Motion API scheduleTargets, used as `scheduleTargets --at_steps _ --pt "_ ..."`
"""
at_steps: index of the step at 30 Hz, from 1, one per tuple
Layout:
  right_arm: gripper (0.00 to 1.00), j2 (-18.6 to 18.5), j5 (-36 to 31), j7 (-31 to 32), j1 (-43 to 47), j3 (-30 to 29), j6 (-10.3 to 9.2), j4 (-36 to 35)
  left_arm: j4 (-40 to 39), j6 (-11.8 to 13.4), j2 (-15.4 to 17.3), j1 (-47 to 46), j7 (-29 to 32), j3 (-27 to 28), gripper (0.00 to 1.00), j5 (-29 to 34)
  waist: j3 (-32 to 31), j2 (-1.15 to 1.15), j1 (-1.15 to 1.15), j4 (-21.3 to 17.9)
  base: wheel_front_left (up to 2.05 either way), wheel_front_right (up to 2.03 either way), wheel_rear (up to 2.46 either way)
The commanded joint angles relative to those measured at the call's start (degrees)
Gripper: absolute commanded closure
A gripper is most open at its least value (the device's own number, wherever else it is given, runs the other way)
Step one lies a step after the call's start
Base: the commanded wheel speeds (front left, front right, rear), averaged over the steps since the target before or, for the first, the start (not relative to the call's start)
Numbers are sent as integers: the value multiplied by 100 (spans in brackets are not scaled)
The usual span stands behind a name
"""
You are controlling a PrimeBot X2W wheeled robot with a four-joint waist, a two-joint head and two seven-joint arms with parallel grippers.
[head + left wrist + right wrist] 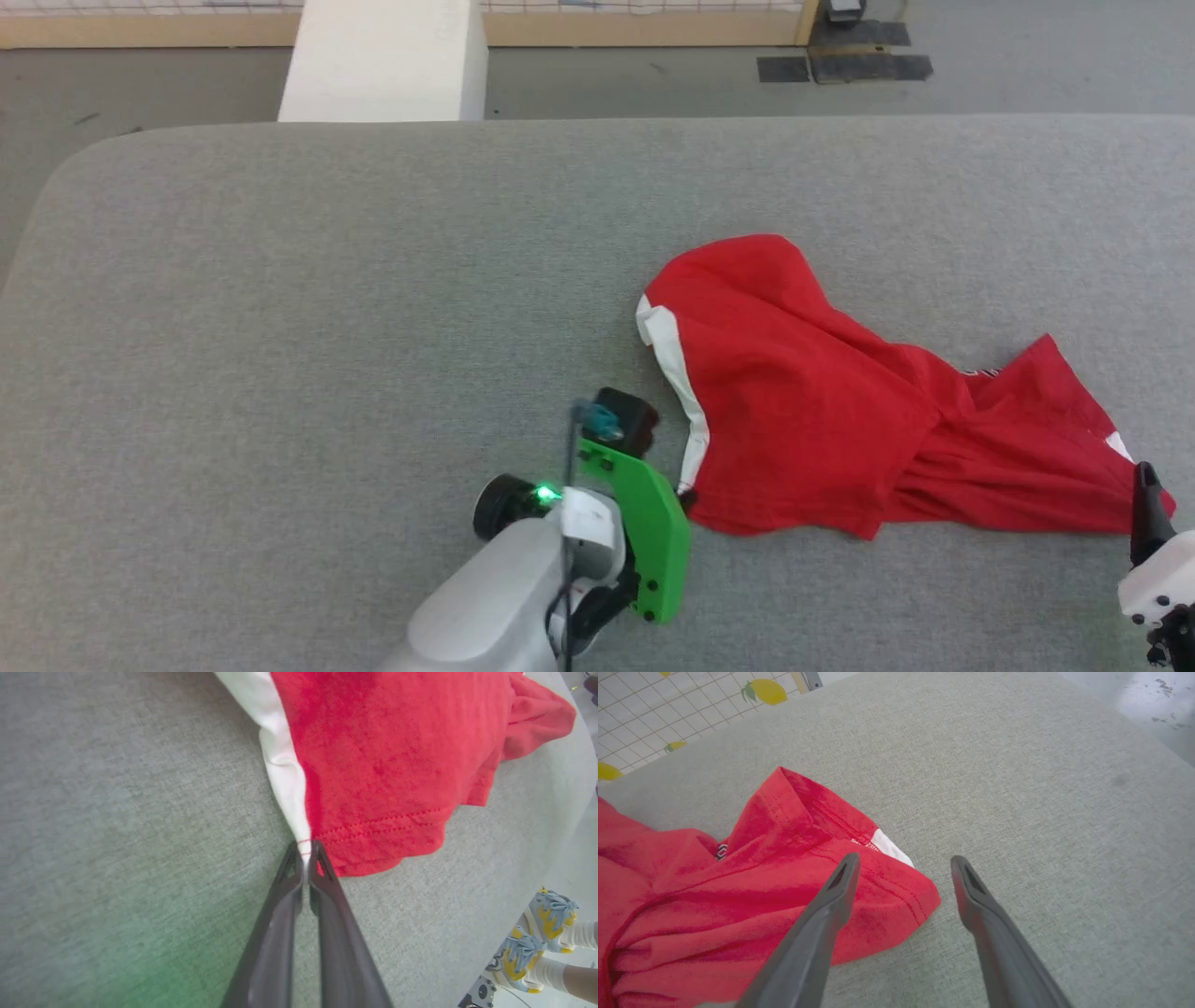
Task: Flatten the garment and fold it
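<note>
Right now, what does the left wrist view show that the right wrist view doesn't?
Left wrist view: the left end effector shut on the garment at its hem corner, right where the white trim ends, plus a person's shoes, yellow and grey, past the edge of the surface.
Right wrist view: the right end effector open at another garment corner, half over red fabric, half over bare surface, and a lemon-print sheet beyond.
Both: the red garment lying crumpled on the grey surface.

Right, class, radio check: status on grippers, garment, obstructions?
Left gripper shut on garment corner. Right gripper open at opposite corner. Garment bunched, unfolded. Person's feet nearby.
</note>
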Motion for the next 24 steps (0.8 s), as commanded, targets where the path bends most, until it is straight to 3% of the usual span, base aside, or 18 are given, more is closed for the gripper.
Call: scheduleTargets --at_steps 1,8,15,24 --pt "0 -4 48 -42 -102 17 -8 26 -28 8 20 110 -107 112 100 -186 -86 0 0 115 0 0 0" --pt "0 -4 5 -44 -37 57 -8 73 -484 258 208 424 -693 1011 100 -868 -299 0 0 529 0 0 0" --pt "0 -4 -22 -28 24 153 -8 94 -1121 809 753 1338 -878 1779 100 -1334 -488 0 0 1005 0 0 0" --pt "0 -4 -56 24 6 274 -8 76 -1770 1318 1056 2590 -511 1919 100 -1692 -569 0 0 1410 0 0 0"
